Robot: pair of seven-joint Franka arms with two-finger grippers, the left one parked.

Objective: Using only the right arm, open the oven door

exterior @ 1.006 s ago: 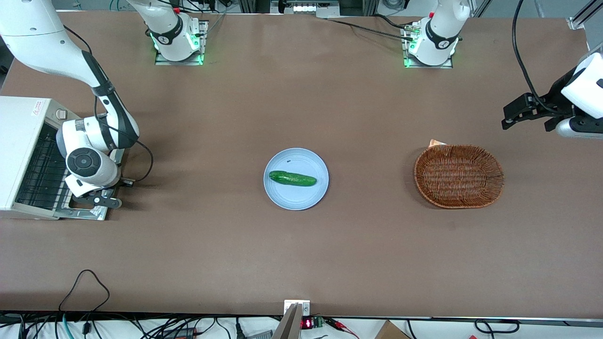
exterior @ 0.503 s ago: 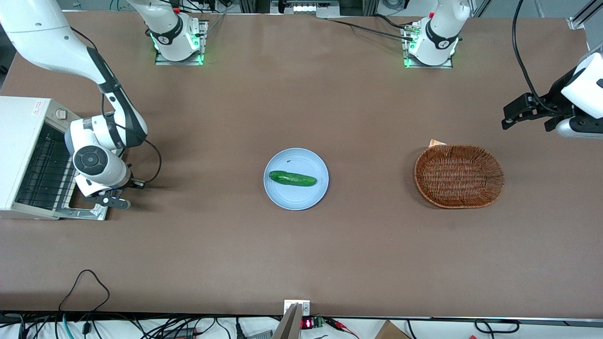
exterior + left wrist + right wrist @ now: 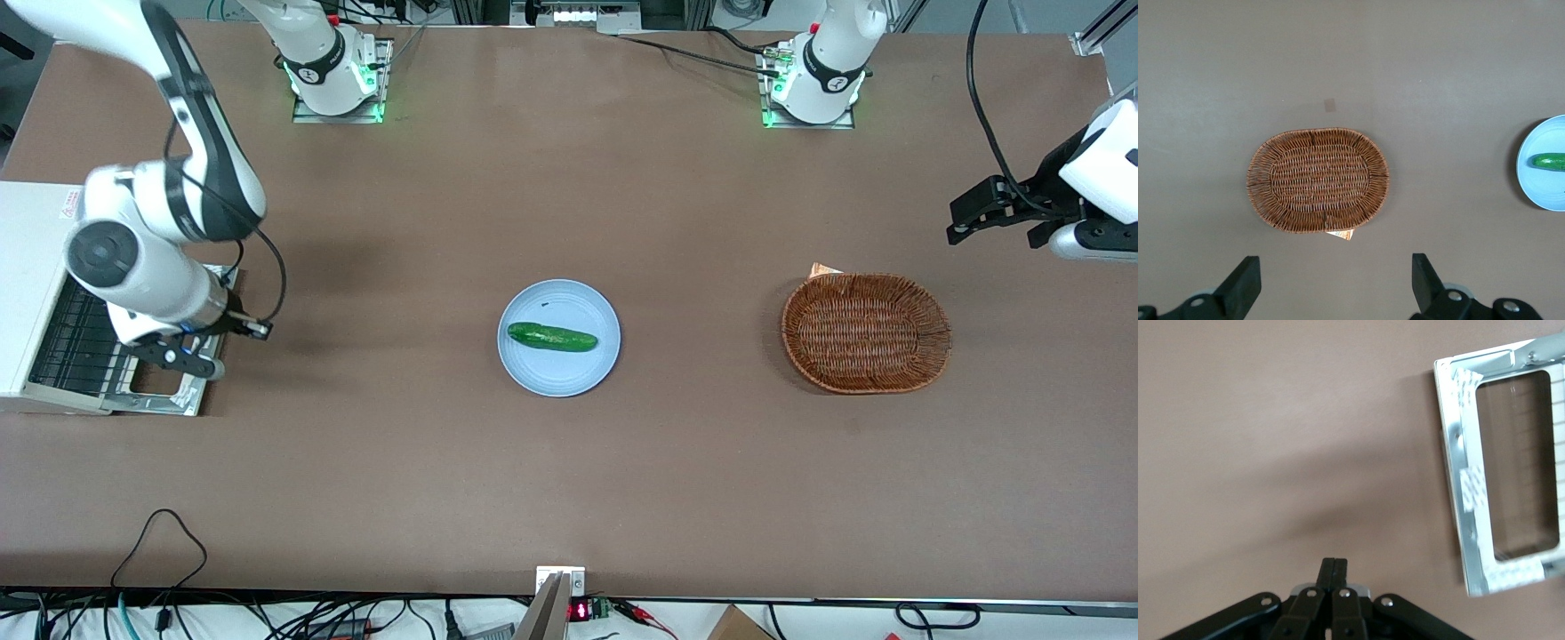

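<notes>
The small white toaster oven (image 3: 36, 222) stands at the working arm's end of the table. Its oven door (image 3: 164, 404) lies folded down flat on the table in front of the oven, and the black wire rack (image 3: 71, 342) shows inside. The right arm's gripper (image 3: 191, 360) hangs above the door's outer edge, shut on nothing. In the right wrist view the shut gripper (image 3: 1335, 563) is over bare table beside the door's silver frame (image 3: 1458, 487) and dark glass window (image 3: 1518, 467). It touches neither.
A blue plate (image 3: 558, 369) with a green cucumber (image 3: 551, 337) sits mid-table. A brown wicker basket (image 3: 866, 332) lies toward the parked arm's end. The basket also shows in the left wrist view (image 3: 1318, 180). A black cable hangs from the working wrist.
The right arm has lifted and swung back over the oven. The shut gripper rose from the table beside the door's edge. The door stays flat.
</notes>
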